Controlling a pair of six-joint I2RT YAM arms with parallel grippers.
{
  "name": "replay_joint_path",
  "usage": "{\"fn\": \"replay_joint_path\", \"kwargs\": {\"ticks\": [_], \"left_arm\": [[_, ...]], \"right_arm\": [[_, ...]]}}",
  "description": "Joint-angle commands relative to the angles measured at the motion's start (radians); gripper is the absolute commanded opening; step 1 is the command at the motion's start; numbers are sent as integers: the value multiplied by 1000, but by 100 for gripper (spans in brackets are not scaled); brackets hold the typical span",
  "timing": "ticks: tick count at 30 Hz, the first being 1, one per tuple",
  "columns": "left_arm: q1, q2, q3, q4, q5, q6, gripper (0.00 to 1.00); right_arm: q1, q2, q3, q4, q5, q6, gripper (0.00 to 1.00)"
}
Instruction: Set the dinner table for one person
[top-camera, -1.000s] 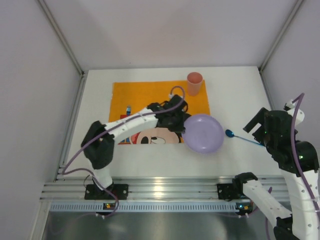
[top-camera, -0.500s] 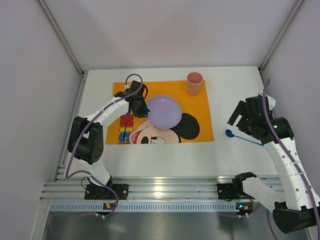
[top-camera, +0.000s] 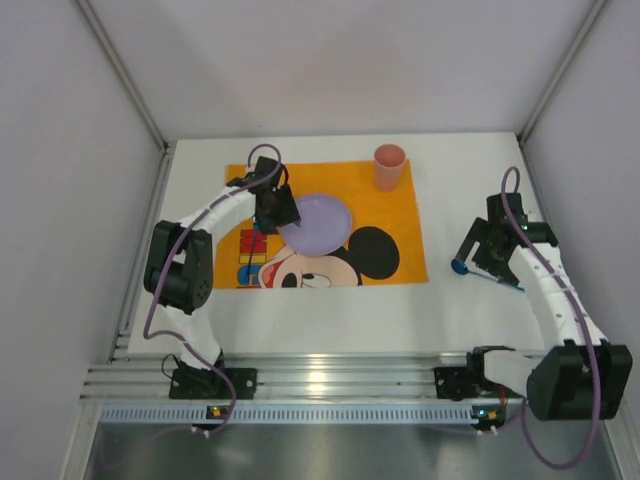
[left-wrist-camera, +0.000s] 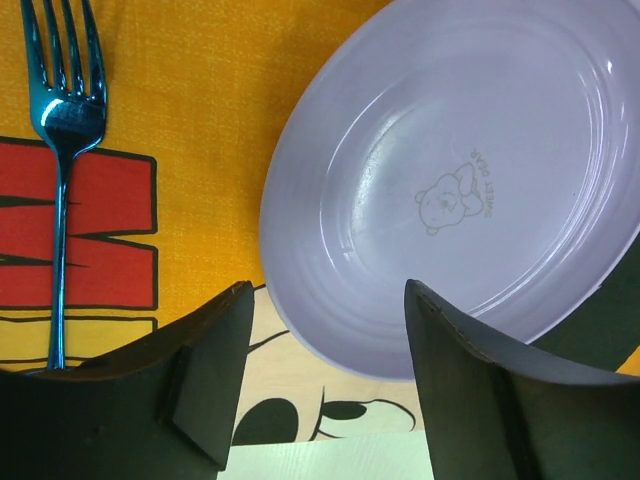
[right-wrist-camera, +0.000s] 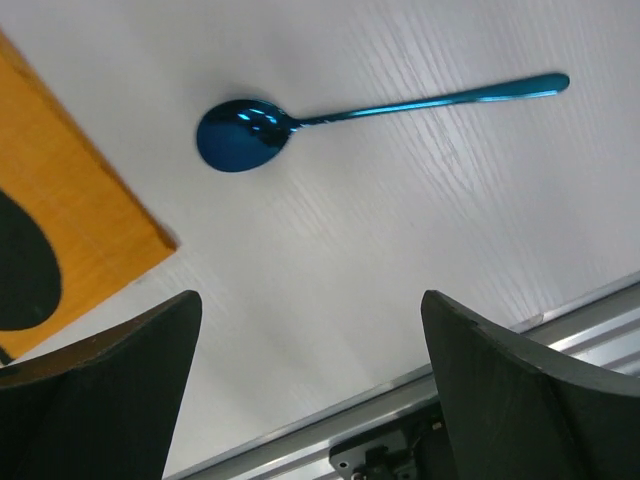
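On the orange placemat (top-camera: 398, 200) a purple plate (top-camera: 322, 222) lies flat, its middle printed with a small bear (left-wrist-camera: 450, 195). My left gripper (left-wrist-camera: 325, 390) is open at the plate's left rim, and its fingers stand clear of that rim on both sides. A blue fork (left-wrist-camera: 60, 150) rests on the mat to the left of the plate. A blue spoon (right-wrist-camera: 245, 132) lies on the white dinner table (top-camera: 330, 310), right of the mat. My right gripper (right-wrist-camera: 315, 380) hangs open over bare tabletop just short of the spoon, holding nothing.
A pink cup (top-camera: 389, 166) stands upright at the mat's far right corner. The silver ridged rail (top-camera: 330, 378) runs along the near edge, and it shows under the right gripper too. White walls close in the table on three sides.
The left arm carried the plate from the mat's right edge leftward to its middle, set it down and opened. The right arm swung in and down toward the spoon.
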Motion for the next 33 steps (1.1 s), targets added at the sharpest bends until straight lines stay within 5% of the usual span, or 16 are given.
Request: {"fn": "replay_joint_path", "kwargs": {"ticks": [1,7,20,33], "left_arm": [[3,-30,40,24,6,38,68],[8,-116,29,9,9,49,66],[20,-288,-93,22,58,62,62],[41,-312,-60,-54,-73,75,60]], "right_arm": [[-130,103,-51,99,-84,-50,91],[-285,261,23,137,-175,-50,91],[-277,289,-172,421,-439,151,90],[-280,599,-35,562,-483,149,90]]}}
